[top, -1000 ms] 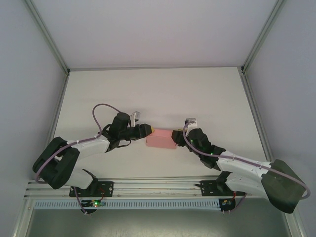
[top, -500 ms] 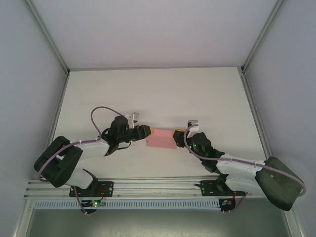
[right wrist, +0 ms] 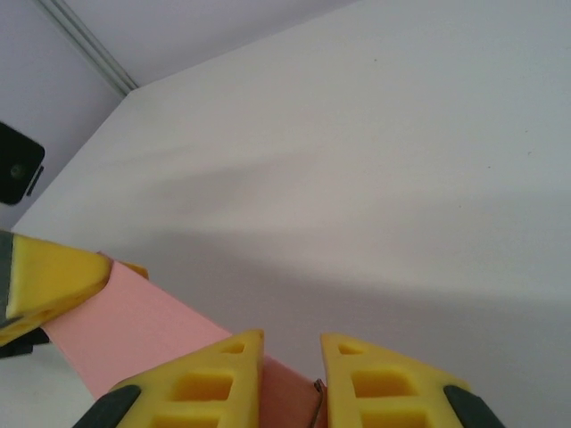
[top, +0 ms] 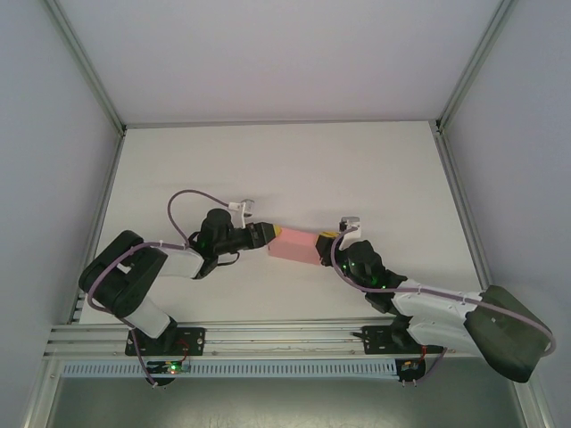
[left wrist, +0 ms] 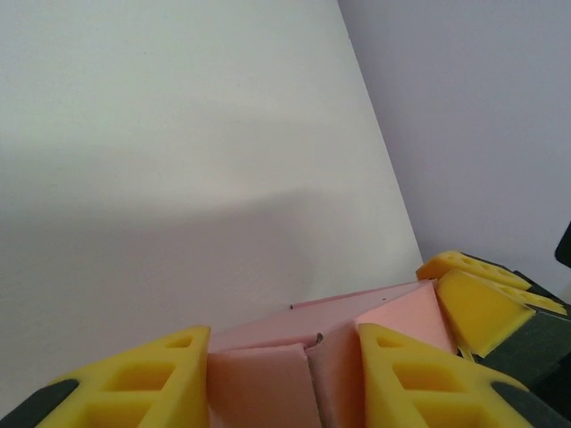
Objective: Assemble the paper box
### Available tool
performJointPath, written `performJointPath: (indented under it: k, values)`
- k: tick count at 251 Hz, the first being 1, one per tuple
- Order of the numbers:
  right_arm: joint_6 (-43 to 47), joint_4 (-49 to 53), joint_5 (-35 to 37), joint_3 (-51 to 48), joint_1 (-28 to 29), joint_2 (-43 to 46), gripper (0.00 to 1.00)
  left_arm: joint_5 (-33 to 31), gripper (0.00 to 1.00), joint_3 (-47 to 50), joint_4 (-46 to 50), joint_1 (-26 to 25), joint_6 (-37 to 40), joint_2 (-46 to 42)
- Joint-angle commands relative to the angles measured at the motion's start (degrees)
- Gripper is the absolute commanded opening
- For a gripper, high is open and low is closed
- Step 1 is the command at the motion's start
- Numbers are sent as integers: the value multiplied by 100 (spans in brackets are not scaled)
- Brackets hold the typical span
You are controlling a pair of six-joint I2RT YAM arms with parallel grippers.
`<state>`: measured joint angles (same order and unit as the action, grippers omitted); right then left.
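Now in mid-assembly: paper box (top: 296, 248) near the middle of the desk (top: 285, 160), pinched at both ends.
Left hand (top: 268, 234) closed on the 9 o'clock end, right hand (top: 326, 242) narrow on a thin edge at 3 o'clock; next, probably tucking an end flap, gently, without crushing. No brand or writing readable.
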<state>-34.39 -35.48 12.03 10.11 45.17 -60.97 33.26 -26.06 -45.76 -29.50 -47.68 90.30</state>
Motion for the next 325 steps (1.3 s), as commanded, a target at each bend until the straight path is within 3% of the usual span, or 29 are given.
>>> performJointPath:
  k: [1, 13, 36, 64, 76, 85, 88, 135, 163, 182, 193, 240, 305, 325]
  values:
    - [362, 1597, -484, -33, 157, 83, 17, 357, 2, 28, 2571, -188, 722, -38]
    - [330, 1733, -466, 44, 155, 228, 20, 228, 17, -114, 2949, -189, 815, -295]
    - [325, 2063, -394, 282, 163, 442, 27, 19, 26, -419, 3610, -192, 1030, -742]
    - [419, 2327, -474, 654, 155, 508, 32, -272, 45, -865, 4236, -197, 1163, -1054]
    - [493, 2462, -525, 938, 145, 469, 38, -376, 66, -1067, 4443, -197, 1238, -1140]
    - [560, 2616, -492, 1145, 137, 425, 44, -477, 96, -1210, 4583, -199, 1286, -1187]
    - [603, 2669, -503, 1215, 127, 409, 45, -535, 100, -1268, 4645, -197, 1300, -1202]
    - [1484, 3481, -852, 2377, -94, 33, 67, -1658, 100, -2301, 6105, -160, 1928, -1517]
    - [2849, 3978, -1991, 2940, -131, -332, 98, -2746, 100, -2693, 6852, -40, 1977, -1880]
    - [4020, 4622, -2950, 3293, -124, -701, 98, -3685, 100, -2815, 7296, 125, 1830, -2003]
    - [4500, 4975, -2987, 3489, -52, -929, 98, -4072, 100, -2813, 7487, 264, 1736, -2037]
    - [6345, 6113, -2838, 4271, 45, -1935, 98, -4319, 100, -2397, 7645, 712, 1684, -2346]
    - [7003, 6531, -2535, 5001, -52, -3082, 98, -4697, 100, -1758, 7802, 814, 1471, -3060]
    - [7129, 6813, -2580, 5162, -14, -3275, 91, -4740, 100, -1611, 7801, 814, 1438, -3233]
